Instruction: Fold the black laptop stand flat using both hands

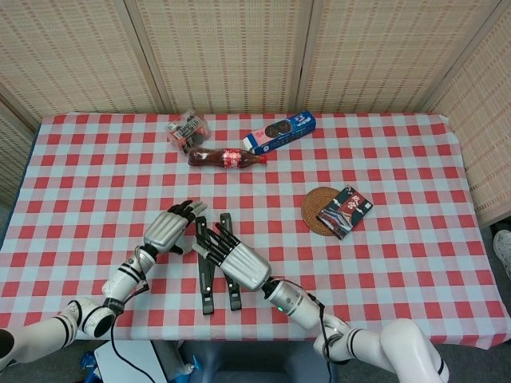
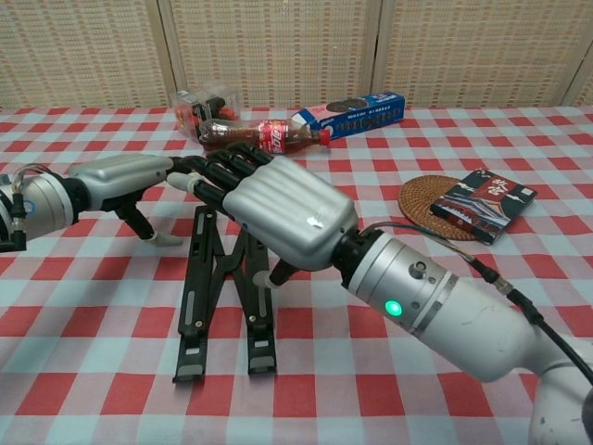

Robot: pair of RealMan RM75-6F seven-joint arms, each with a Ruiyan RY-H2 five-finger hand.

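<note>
The black laptop stand (image 1: 205,285) lies on the checked tablecloth near the front edge, its two rails (image 2: 196,297) close together and nearly parallel, with the crossed links between them drawn in. My left hand (image 1: 168,229) lies flat at the stand's far left end, fingers stretched toward it (image 2: 125,178). My right hand (image 1: 236,262) reaches over the stand from the right with its fingers stretched out, covering the rails' far ends (image 2: 281,209). Neither hand grips the stand; their fingertips meet above its far end.
A cola bottle (image 1: 226,157), a blue biscuit box (image 1: 279,132) and a clear snack packet (image 1: 188,130) lie at the back. A round woven coaster (image 1: 315,209) with a dark packet (image 1: 345,211) on it sits to the right.
</note>
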